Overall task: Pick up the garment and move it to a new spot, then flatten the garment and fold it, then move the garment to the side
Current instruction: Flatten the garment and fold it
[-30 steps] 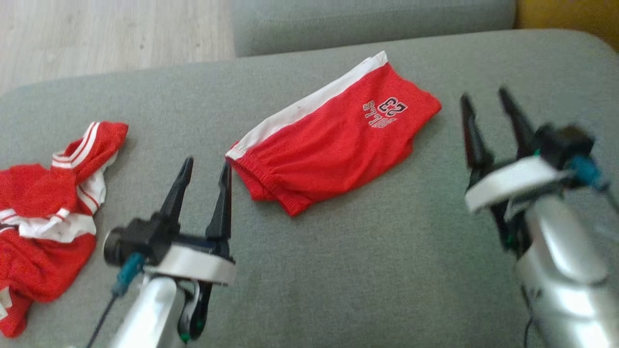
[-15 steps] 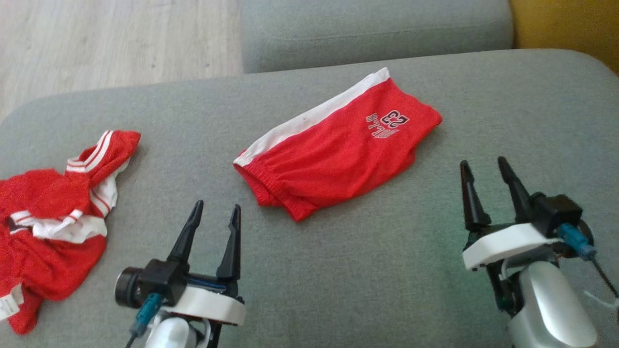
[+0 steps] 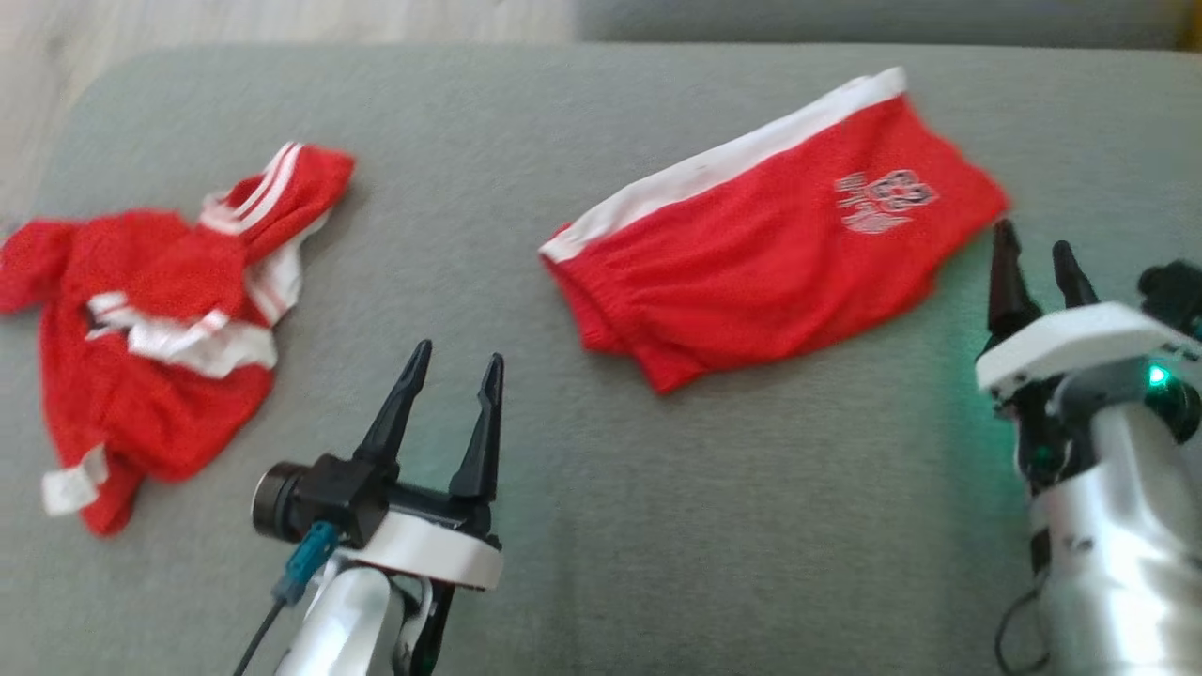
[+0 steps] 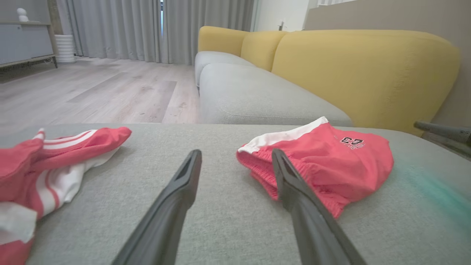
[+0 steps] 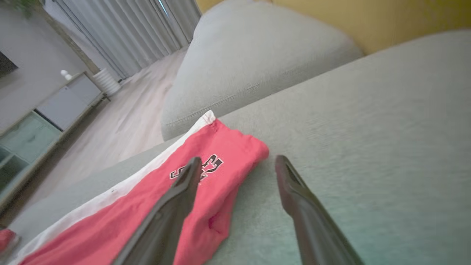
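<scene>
Camera has swung left since the earlier frame, and the right tool (image 3: 1033, 239) now sits just beside the 4 o'clock corner of the folded shorts (image 3: 779, 253), which lie at 1 o'clock on the grey cushion (image 3: 751, 526). Both tools gape empty. To shift them aside, I'd pinch both layers, left tool (image 3: 458, 353) at the waistband, and lift low.

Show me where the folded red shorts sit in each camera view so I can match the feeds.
Head view: red shorts upper right of centre, on the grey cushion.
Left wrist view: red shorts right of centre, at mid-height.
Right wrist view: red shorts lower left, running off the bottom-left corner.
Shared landmark: the white side stripe along their far edge.
</scene>
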You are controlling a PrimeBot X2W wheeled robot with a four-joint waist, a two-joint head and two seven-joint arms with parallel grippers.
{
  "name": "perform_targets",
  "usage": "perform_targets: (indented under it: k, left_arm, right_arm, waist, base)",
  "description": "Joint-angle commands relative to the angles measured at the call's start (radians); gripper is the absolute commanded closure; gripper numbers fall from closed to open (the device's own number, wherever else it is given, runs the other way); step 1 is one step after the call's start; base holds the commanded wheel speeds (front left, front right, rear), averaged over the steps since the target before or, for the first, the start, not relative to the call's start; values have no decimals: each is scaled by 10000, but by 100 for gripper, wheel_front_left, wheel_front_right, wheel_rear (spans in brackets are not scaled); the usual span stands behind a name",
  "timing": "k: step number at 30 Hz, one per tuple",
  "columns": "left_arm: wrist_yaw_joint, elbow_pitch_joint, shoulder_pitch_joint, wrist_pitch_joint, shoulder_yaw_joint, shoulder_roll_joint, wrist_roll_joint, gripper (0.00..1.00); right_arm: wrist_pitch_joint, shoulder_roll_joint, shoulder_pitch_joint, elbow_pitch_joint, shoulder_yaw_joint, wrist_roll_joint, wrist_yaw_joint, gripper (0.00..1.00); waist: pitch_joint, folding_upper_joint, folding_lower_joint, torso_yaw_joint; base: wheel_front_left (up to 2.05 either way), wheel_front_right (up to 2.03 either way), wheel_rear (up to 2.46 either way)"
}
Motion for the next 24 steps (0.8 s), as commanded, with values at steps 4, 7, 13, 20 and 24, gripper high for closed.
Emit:
perform_targets:
  k: [4, 7, 13, 20, 24]
  left_arm:
    - [-115, -200, -621, -51, 153, -22, 55, 0]
    - [-146, -178, -748, -51, 63, -36, 42, 0]
    - [-118, -260, -944, -51, -257, -45, -249, 0]
    - [56, -371, -1088, -51, -553, -47, -593, 0]
    - [117, -401, -1119, -51, -609, -48, -669, 0]
  right_arm:
    - [740, 94, -1450, 1267, -701, 1030, -7, 0]
    - [1144, 20, -2133, 2343, -1387, 1110, -7, 0]
    - [1521, -639, -3173, 4383, -2448, 329, -7, 0]
    - [1972, -1258, -4078, 6035, -3038, -898, -7, 0]
    - [2265, -1372, -4391, 6315, -3148, -1495, -7, 0]
  waist:
    - [767, 0, -2, 1000]
    - [941, 0, -2, 1299]
    - [1170, 0, -2, 1775]
    - [1415, 0, -2, 2079]
    - [1528, 0, -2, 2127]
  base:
    - [0, 0, 0]
    - [0, 0, 0]
    - [0, 0, 0]
    - [0, 0, 0]
    - [0, 0, 0]
